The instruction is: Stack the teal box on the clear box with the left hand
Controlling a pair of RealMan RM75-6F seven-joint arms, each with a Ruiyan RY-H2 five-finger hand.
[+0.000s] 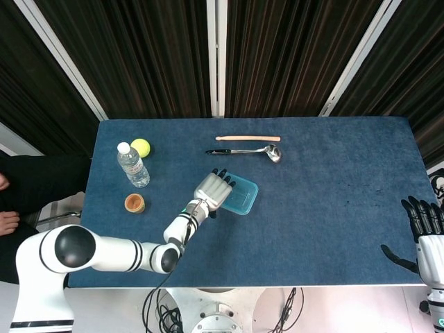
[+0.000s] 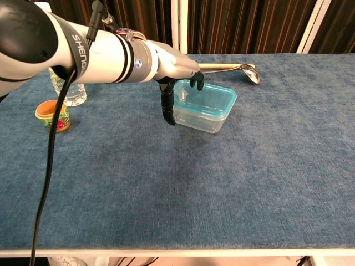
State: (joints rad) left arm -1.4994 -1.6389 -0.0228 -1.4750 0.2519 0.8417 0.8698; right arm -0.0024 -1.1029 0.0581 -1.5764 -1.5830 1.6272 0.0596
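Note:
The teal box (image 2: 209, 97) sits on top of the clear box (image 2: 203, 122), a little left of the table's middle. From the head view only the teal box (image 1: 242, 197) shows, with the clear one hidden under it. My left hand (image 2: 169, 68) hovers at the stack's left edge, fingers spread and holding nothing. Its thumb hangs down just left of the boxes, and the dark fingertips (image 2: 198, 82) reach over the teal rim. The head view puts the left hand (image 1: 211, 189) over the box's left side. My right hand (image 1: 424, 227) waits open at the table's near right corner.
A water bottle (image 1: 132, 165), a tennis ball (image 1: 140, 147) and a small orange cup (image 1: 134, 203) stand at the left. A metal ladle (image 1: 248, 150) and a wooden stick (image 1: 248, 138) lie behind the boxes. The left arm (image 2: 72, 52) reaches in from the left.

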